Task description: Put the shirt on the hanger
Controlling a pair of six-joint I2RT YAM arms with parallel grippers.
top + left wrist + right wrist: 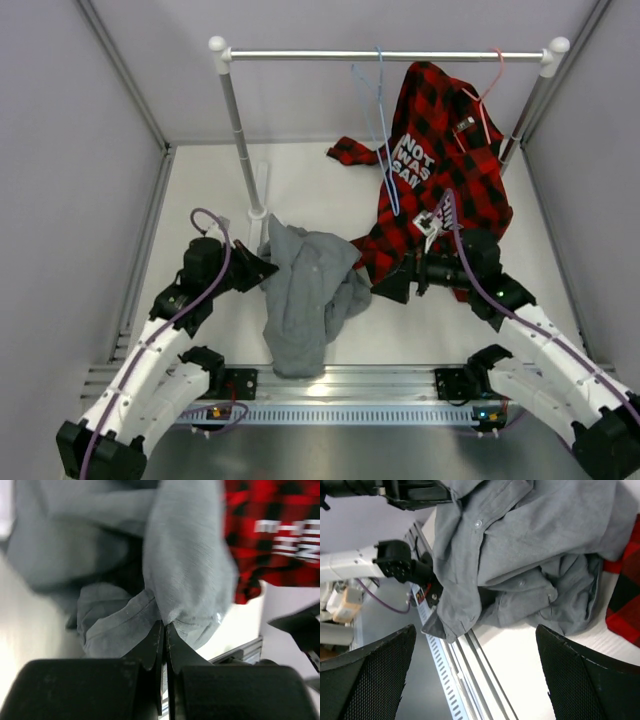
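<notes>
The grey shirt (305, 290) lies crumpled on the table between the arms, its lower end draped over the front rail. My left gripper (268, 268) is shut on a fold at the shirt's upper left edge; in the left wrist view the gripper (164, 625) pinches the grey cloth (185, 565). My right gripper (385, 285) is open and empty just right of the shirt, facing it; the right wrist view shows its gripper (475, 630) apart from the shirt (530, 545). The light-blue hanger (383, 130) hangs from the rack rail (300, 56), bare.
A red-and-black plaid shirt (440, 170) hangs on a pink hanger (487, 95) at the rail's right and spills onto the table behind my right gripper. The rack's left post (240, 130) stands behind my left gripper. An aluminium rail (400, 385) edges the table front.
</notes>
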